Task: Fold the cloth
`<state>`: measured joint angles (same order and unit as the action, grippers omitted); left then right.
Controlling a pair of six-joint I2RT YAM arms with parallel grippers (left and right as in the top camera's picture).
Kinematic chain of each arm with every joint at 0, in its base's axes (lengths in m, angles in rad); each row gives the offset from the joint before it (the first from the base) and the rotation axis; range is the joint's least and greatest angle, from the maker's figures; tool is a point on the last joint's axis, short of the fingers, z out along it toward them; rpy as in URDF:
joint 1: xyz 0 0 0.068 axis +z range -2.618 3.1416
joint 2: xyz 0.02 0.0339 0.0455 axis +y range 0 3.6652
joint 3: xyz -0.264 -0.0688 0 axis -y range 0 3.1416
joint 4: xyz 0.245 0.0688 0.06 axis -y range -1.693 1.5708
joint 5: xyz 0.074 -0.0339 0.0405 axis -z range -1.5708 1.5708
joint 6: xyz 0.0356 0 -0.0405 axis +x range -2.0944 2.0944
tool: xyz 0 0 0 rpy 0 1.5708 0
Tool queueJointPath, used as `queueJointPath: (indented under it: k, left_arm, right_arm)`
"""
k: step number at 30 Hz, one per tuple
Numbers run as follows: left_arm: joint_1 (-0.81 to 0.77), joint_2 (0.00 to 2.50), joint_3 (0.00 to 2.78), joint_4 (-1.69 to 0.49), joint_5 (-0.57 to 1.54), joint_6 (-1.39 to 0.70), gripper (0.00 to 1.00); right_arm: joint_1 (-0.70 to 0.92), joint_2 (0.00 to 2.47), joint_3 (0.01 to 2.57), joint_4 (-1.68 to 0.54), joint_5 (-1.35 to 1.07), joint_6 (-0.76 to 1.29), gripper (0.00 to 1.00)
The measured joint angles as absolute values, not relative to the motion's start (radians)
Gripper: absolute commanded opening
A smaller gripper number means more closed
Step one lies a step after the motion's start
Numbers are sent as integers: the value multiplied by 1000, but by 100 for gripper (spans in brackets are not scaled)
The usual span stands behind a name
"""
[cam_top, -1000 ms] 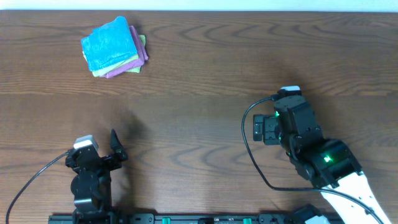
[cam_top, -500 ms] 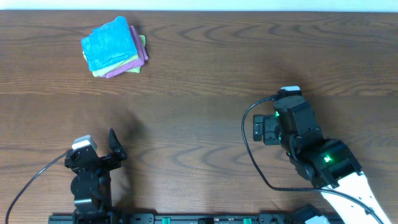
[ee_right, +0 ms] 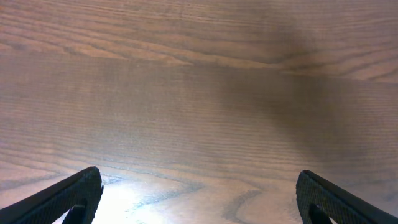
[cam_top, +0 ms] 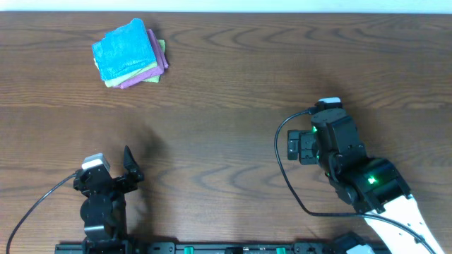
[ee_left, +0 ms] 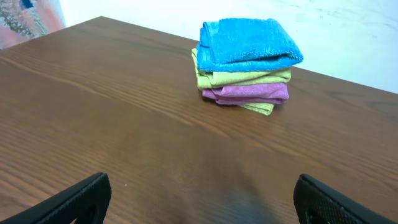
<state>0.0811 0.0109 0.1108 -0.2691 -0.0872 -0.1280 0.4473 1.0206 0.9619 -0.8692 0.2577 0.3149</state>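
With the blue cloth [ee_left: 249,42] apparently folded already atop the lime-green cloth [ee_left: 245,78] and pink-purple cloth [ee_left: 249,93], my left claw [ee_left: 200,198] and right claw [ee_right: 199,193] rest wide, empty.

Bright blue cloth [ee_left: 249,40] tops lime-green cloth [ee_left: 245,78] and pink-purple cloth [ee_left: 252,93].

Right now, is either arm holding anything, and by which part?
Nothing is held. The left gripper and right gripper are both open and empty; the cloth lies far from both.
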Motion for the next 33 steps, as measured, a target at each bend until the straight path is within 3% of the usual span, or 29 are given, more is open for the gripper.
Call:
queueJointPath:
  k: [17,28,33]
  left_arm:
    - [81,11,111,-269,-88,-131,95]
    - [81,11,110,-268,-88,-131,95]
    - [81,11,110,-268,-88,-131,95]
  right_arm:
    - [428,941,962,-874,274,289,99]
    - [95,601,962,-873,296,228,99]
    - [40,450,959,-873,300,167,99]
